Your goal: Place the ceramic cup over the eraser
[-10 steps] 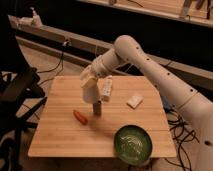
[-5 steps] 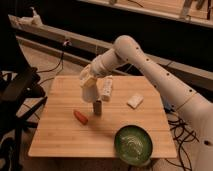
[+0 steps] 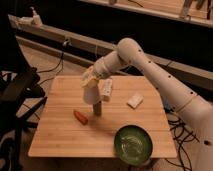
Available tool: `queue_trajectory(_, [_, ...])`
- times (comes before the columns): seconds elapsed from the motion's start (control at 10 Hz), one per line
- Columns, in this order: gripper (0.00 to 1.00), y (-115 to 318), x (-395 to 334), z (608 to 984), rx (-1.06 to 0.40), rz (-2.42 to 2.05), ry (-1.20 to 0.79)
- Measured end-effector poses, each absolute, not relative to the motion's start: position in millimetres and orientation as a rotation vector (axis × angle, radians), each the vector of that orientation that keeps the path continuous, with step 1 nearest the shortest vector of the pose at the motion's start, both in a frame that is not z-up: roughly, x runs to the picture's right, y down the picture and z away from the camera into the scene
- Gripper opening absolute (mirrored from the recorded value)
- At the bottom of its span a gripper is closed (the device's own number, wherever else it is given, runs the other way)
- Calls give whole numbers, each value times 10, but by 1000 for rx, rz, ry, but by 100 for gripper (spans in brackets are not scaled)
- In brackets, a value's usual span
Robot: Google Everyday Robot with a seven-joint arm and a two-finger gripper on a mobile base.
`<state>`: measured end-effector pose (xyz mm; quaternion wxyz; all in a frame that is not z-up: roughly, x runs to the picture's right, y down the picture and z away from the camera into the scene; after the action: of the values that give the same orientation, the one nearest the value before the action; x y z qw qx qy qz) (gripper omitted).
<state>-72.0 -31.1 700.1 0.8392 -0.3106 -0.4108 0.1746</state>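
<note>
The eraser point(image 3: 97, 109) is a small dark grey block standing upright near the middle of the wooden table point(image 3: 60, 135). The cream-white shape in front of the eraser is my gripper, well above the table. My gripper point(image 3: 98, 88) reaches in from the right on the white arm point(image 3: 150, 67) and is shut with no cup in it. A long white object lies on the table to the right of the gripper. The eraser's upper end is partly hidden behind the gripper.
An orange carrot-like piece point(image 3: 80, 117) lies just left of the eraser. A flat white block point(image 3: 134, 101) lies to the right. A green bowl point(image 3: 133, 144) sits at the table's front right. A dark chair point(image 3: 17, 92) stands at the left.
</note>
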Motion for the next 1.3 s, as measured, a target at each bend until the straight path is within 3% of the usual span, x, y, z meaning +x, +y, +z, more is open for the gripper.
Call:
queue_trajectory(0.6, [2, -246, -487, 7168, -636, 441, -906])
queue_trajectory(0.8, [15, -251, -514, 7232, -636, 436, -928])
queue_trajectory(1.3, [65, -213, -475, 7399, -662, 445, -926])
